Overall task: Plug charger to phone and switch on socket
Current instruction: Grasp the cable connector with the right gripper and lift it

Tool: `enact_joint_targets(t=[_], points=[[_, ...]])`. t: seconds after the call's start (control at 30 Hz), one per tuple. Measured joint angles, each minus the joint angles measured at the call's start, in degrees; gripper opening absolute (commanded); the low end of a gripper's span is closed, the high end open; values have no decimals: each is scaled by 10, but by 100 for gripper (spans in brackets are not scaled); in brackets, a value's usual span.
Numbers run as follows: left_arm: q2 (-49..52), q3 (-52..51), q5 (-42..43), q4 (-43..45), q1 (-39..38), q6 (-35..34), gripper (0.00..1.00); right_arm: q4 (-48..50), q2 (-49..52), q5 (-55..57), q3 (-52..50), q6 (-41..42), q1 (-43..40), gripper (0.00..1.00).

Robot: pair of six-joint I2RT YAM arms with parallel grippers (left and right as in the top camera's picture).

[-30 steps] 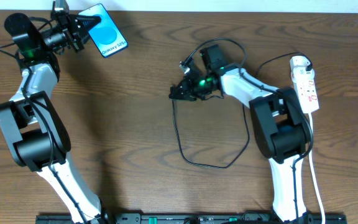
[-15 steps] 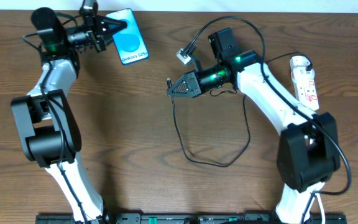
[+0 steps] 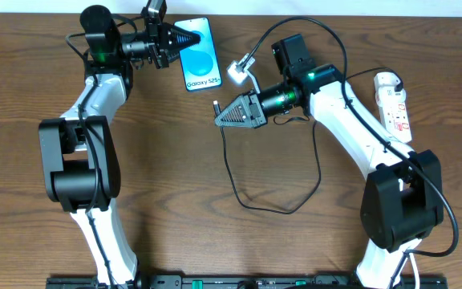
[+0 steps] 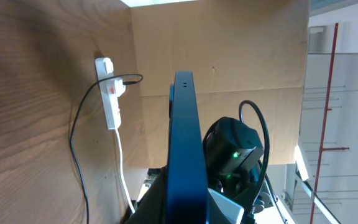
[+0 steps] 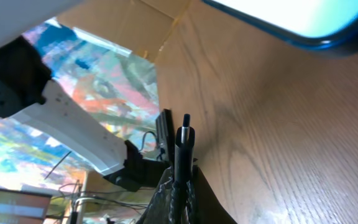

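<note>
Nearest the right wrist camera, the small black plug (image 5: 184,134) of the charger (image 3: 273,207) is seen clamped between the closed fingers of the right gripper (image 3: 223,115), with its metal tip left free and aimed out over the wooden table (image 5: 278,143). Just past that tip, one rounded blue corner of the phone (image 5: 272,18) is caught at the top of the view, and a shadow is thrown under it, so it is judged to be held clear of the wood. From overhead the plug is placed just beside the phone's lower short edge, slightly to the right of it and not touching; the phone's long axis is run from that edge away toward the table's far side, tilted a little. The plug is pointed up and to the left, so it is not yet lined up with that axis, and a small turn and sideways shift are judged to be needed before it can be pushed in. The port itself cannot be made out. Farther on, the phone is gripped at its far left side by the shut left gripper (image 3: 173,38), seen edge-on from the left wrist. Well apart, toward the far right of the table, the socket (image 3: 395,108) is laid along the table edge, nearer the right arm, and the state of its switch cannot be told
</note>
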Motion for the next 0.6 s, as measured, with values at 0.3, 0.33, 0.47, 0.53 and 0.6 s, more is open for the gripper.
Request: enact_joint_targets(t=[0.3,0.33,0.47,0.53,0.6], points=[[0,0,-1,0,2,10,7,12,5,-32,0,-12,-17,1],[0,0,-1,0,2,10,7,14,7,-36,0,-12,-19,1],[0,0,-1,0,-3,11,8,22,24,-55,0,-13,-20,1],[0,0,-2,0,-7,14,7,22,27,-58,0,-13,-20,1],[0,0,-4,0,-12,15,8,22,28,-61,0,-13,-20,1]])
